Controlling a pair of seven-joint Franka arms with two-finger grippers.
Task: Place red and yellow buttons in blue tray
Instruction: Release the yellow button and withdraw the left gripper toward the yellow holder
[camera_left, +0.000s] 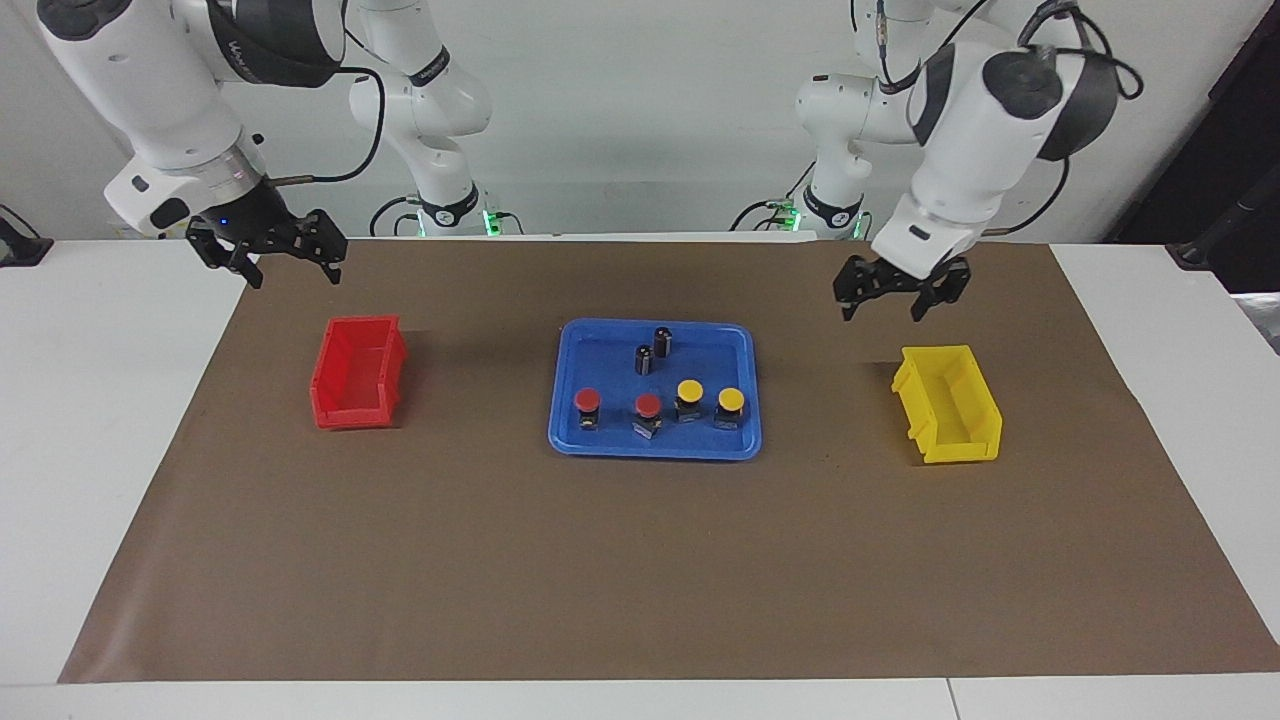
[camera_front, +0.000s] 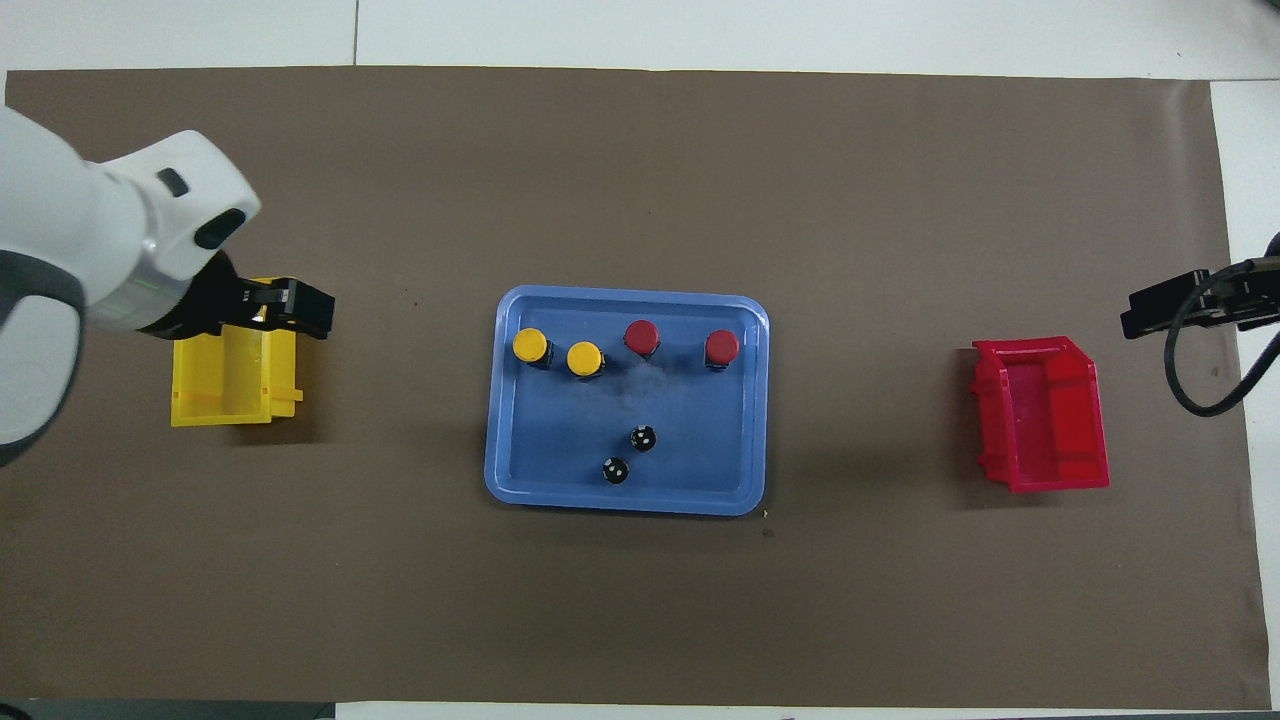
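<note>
- Wide flat blue plastic tray (camera_left: 600, 440) with low rim and rounded corners, middle of brown paper mat (camera_left: 640, 560); taken as landmark.
- Four small mushroom-capped push-buttons on dark bodies, upright in a row inside the tray along the edge farther from the robots: two yellow-capped buttons (camera_left: 731, 400) toward the left arm's end, two red-capped buttons (camera_left: 588, 401) toward the right arm's end.
- Two dark capless cylinders (camera_left: 662, 341) also in the tray, nearer the robots than the button row.
- Left gripper (camera_left: 894, 296) up in the air, well apart from the tray, over the mat near a small deep yellow plastic bin (camera_left: 950, 405); fingers apart, nothing between them. Buttons well clear of it.
- Right gripper (camera_left: 268, 257) raised at the mat's edge, over the mat near a small deep red plastic bin (camera_left: 358, 372), well apart from the tray; fingers apart, empty; arm waiting.
- Yellow bin on the mat toward the left arm's end from the tray, red bin toward the right arm's end.
- Mat over a white table (camera_left: 90, 400); plain pale wall (camera_left: 640, 120) at the robots' end.
</note>
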